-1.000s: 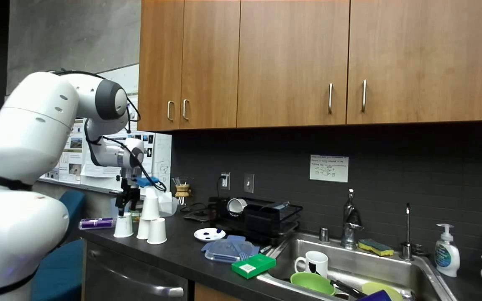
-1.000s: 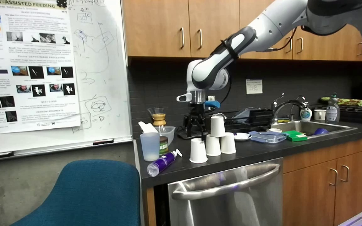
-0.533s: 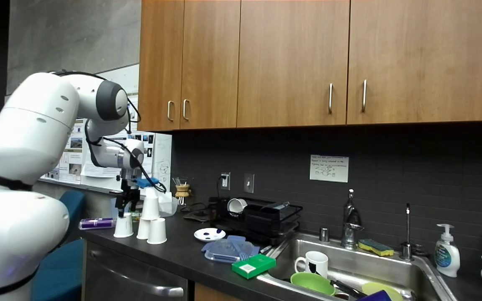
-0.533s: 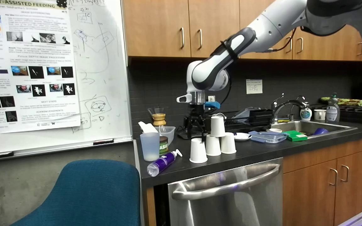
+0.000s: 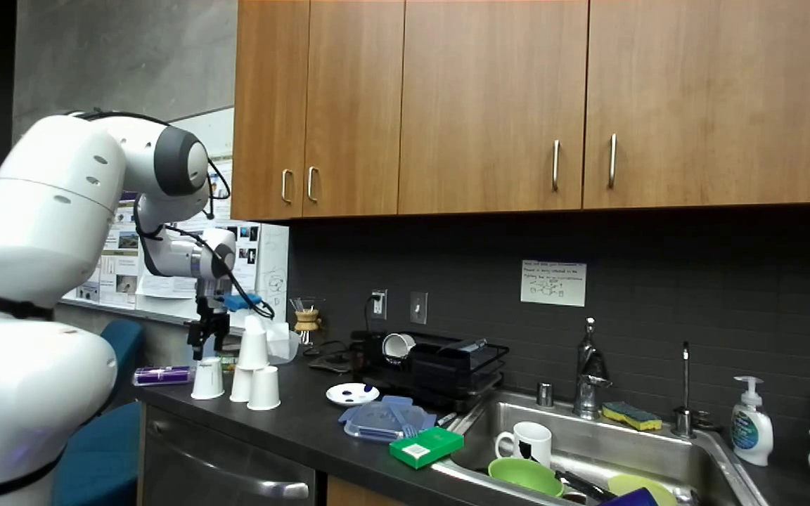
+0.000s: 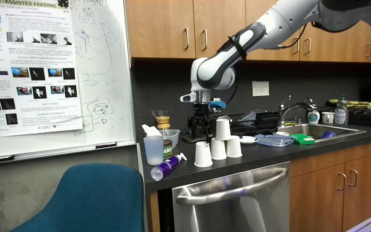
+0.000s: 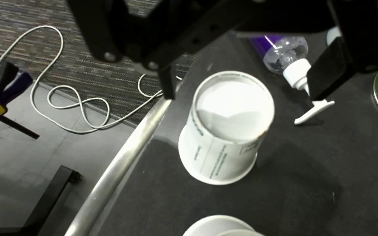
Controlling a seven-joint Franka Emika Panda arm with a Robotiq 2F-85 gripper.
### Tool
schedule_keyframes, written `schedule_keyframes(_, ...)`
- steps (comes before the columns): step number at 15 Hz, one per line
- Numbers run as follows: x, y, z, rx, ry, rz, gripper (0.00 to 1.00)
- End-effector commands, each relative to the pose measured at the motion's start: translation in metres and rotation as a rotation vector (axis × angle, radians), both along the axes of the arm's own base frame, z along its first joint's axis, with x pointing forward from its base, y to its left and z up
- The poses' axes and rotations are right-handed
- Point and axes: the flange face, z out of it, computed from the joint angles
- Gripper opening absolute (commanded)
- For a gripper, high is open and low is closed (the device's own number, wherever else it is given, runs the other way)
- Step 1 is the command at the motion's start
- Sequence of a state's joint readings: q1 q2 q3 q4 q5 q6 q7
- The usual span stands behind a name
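My gripper (image 5: pixel 208 349) is open and empty, just above a single upside-down white paper cup (image 5: pixel 208 379). In the wrist view the gripper (image 7: pixel 241 95) has its fingers apart, with the cup (image 7: pixel 221 154) below and between them, its closed base facing up. In an exterior view the gripper (image 6: pixel 201 137) stands over and slightly behind this cup (image 6: pixel 203 155). Beside it, two upside-down cups stand side by side, the nearer one (image 5: pixel 264 390) and the farther one (image 5: pixel 240 386). A third cup (image 5: pixel 253 348) rests on top of both. Part of a neighbouring cup (image 7: pixel 220 226) shows at the wrist view's bottom edge.
A purple pump bottle (image 6: pixel 166 167) lies near the counter's end, by a blue cup (image 6: pixel 154 151) and a can (image 6: pixel 167 149). A plate (image 5: pixel 352 393), lidded container (image 5: pixel 380 422), green box (image 5: pixel 426 447) and dish rack (image 5: pixel 447 365) lie toward the sink (image 5: pixel 630 450).
My gripper has risen a little off the single cup, with a slight leftward shift in an exterior view. The cups have not moved.
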State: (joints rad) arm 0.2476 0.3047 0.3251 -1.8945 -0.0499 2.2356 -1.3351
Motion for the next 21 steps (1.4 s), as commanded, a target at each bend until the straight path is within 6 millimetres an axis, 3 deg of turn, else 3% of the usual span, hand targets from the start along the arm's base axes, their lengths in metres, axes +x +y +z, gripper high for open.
schedule_keyframes(1, -0.020, -0.006, 0.017, 0.002, -0.035, -0.014, 1.00)
schedule_keyframes(21, -0.015, -0.002, -0.002, -0.027, 0.000, -0.010, 1.00)
